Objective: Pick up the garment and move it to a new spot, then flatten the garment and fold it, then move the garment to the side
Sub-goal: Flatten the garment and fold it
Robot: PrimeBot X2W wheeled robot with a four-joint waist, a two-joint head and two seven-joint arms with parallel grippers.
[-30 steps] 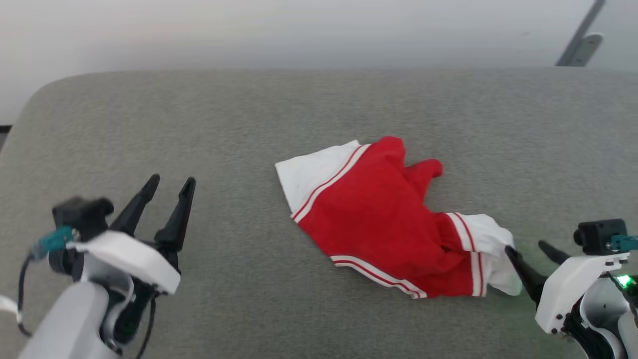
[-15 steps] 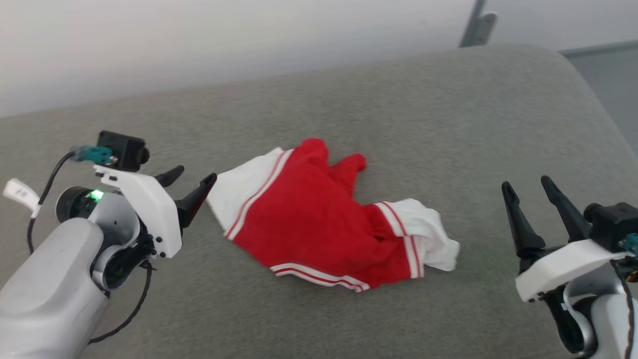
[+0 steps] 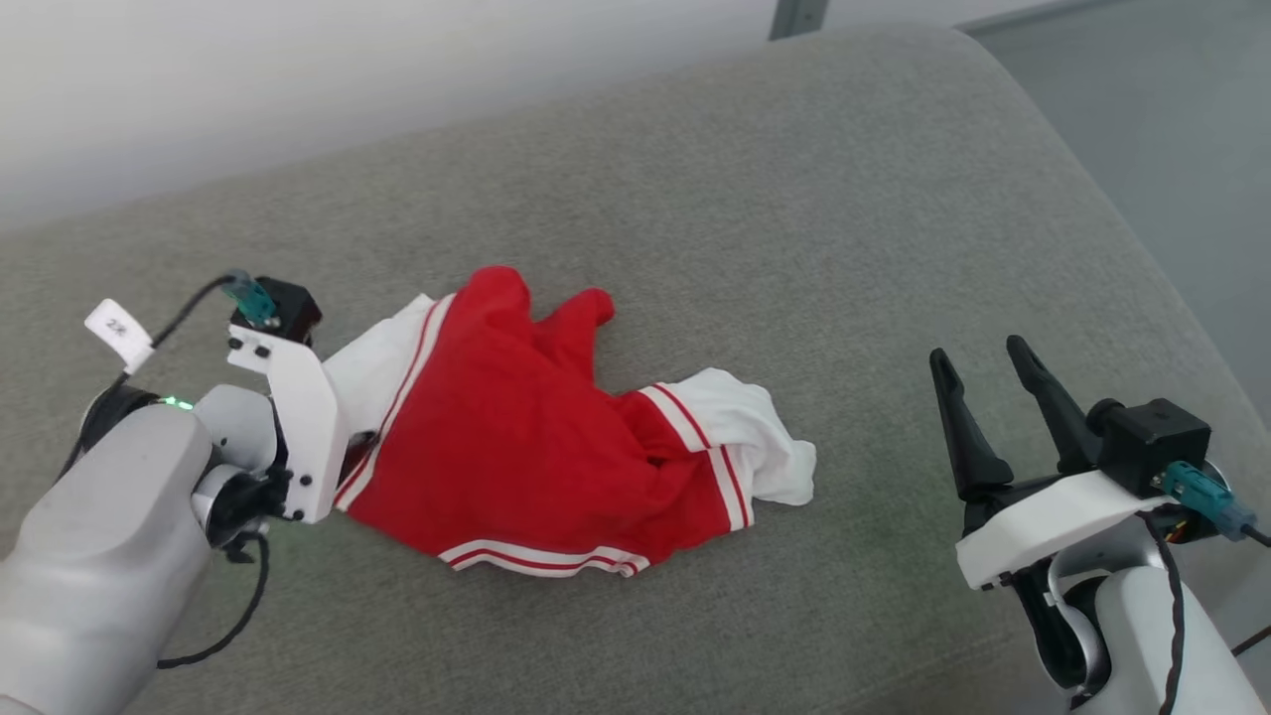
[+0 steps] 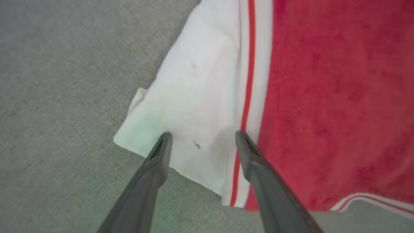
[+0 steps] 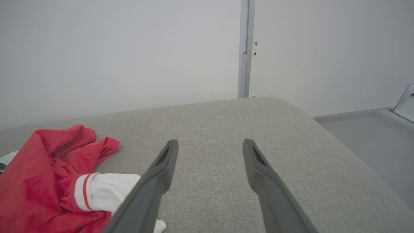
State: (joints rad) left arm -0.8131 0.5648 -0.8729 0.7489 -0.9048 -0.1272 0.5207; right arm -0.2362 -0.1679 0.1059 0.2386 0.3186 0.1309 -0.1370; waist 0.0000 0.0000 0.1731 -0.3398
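The garment (image 3: 516, 437) lies crumpled on the grey cushion, red with white sleeve ends and thin stripe trim. My left gripper (image 4: 202, 137) is open, its two dark fingertips spread over the white left sleeve end (image 4: 194, 90), one near the red stripe. Whether they touch the cloth I cannot tell. In the head view the left wrist's white mount (image 3: 298, 427) covers that sleeve edge. My right gripper (image 3: 978, 353) stands open and empty, well to the right of the garment's other white sleeve end (image 3: 755, 437). The right wrist view has the garment (image 5: 42, 174) at lower left.
The grey cushion (image 3: 794, 199) rounds off at its right edge, with grey floor (image 3: 1172, 119) beyond. A white wall and a metal post (image 5: 245, 48) stand behind. Bare cushion lies between the garment and my right gripper.
The head camera has turned, shifting the whole picture. My left gripper has reached the garment's white left sleeve end. My right gripper has drawn back from the right sleeve end.
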